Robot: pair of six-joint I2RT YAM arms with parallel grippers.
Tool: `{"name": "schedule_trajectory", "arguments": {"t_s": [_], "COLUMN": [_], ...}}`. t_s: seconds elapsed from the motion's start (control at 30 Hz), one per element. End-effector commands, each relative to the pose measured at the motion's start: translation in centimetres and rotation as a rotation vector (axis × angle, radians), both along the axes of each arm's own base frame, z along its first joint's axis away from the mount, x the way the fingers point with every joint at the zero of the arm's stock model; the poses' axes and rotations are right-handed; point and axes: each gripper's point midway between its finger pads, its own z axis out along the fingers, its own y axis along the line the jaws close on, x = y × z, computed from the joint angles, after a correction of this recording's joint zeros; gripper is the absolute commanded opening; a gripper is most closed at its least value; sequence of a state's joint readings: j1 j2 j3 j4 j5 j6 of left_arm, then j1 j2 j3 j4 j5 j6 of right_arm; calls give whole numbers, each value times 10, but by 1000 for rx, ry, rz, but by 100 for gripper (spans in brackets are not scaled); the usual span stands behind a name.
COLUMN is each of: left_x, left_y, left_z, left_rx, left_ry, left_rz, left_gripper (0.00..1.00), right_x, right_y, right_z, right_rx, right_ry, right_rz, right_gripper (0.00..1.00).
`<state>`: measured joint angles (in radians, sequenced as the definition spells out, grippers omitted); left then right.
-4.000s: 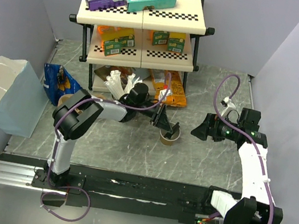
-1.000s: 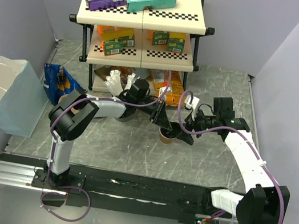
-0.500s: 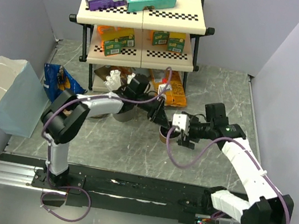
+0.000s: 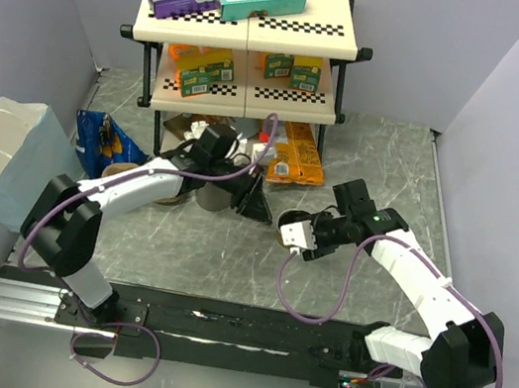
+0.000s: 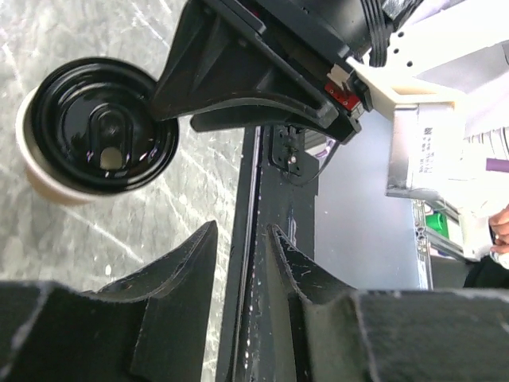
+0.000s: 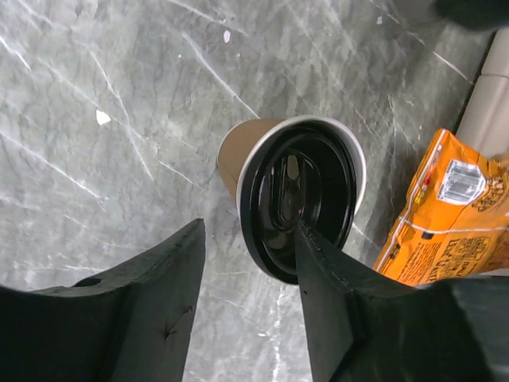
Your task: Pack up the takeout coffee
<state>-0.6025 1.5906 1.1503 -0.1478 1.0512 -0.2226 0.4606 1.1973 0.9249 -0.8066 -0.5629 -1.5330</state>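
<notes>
The takeout coffee (image 6: pixel 298 195) is a tan paper cup with a black lid, standing upright on the marble table (image 4: pixel 385 166). In the left wrist view the takeout coffee (image 5: pixel 95 131) stands at the upper left. My right gripper (image 6: pixel 250 225) hovers right over it and is open; its right fingertip overlaps the lid's near rim and nothing lies between the fingers. In the top view my right gripper (image 4: pixel 291 232) hides most of the takeout coffee (image 4: pixel 284 222). My left gripper (image 4: pixel 255 207) sits just left of the cup, apart from it. Seen from the wrist, my left gripper (image 5: pixel 242 227) is narrowly open and empty.
An orange snack bag (image 4: pixel 296 160) lies just behind the cup. A grey cup (image 4: pixel 211 196) sits under my left arm, with the two-tier shelf rack (image 4: pixel 248 31) behind. A pale blue paper bag (image 4: pixel 4 159) and a dark blue snack bag (image 4: pixel 103 141) stand at the left.
My left gripper has drawn back leftward from the cup and opened a little. My right gripper has moved down and left over the lid, its jaws narrowing.
</notes>
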Motion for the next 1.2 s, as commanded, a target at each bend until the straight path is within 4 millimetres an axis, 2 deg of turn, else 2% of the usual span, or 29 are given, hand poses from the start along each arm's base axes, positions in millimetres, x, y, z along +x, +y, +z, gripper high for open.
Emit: {"name": "schedule_trajectory", "arguments": {"t_s": [0.0,0.37,0.63,0.8,1.0,1.1,1.13,1.17], "left_x": [-1,9,20,23,22,21,20,21], "left_y": [13,24,31,31,33,36,38,41], "left_z": [21,29,34,36,42,42,44,41], "left_rx": [-28,-31,-31,-30,-28,-8,-2,11], "left_ry": [-57,-99,-120,-136,-169,-201,-208,-258], "left_rz": [26,62,85,84,70,61,63,54], "left_gripper": [37,37,37,37,38,38,38,38], "right_x": [9,10,13,9,-1,-9,-12,-11], "right_y": [7,6,5,8,16,25,27,31], "right_z": [10,-2,-1,13,44,64,67,78], "right_rx": [-35,-105,-116,-85,3,108,143,188], "right_ry": [-101,-103,-119,-107,-40,73,161,201], "right_rz": [82,90,73,57,-4,-90,-163,-197], "right_gripper": [53,45,29,19,5,4,4,4]}}
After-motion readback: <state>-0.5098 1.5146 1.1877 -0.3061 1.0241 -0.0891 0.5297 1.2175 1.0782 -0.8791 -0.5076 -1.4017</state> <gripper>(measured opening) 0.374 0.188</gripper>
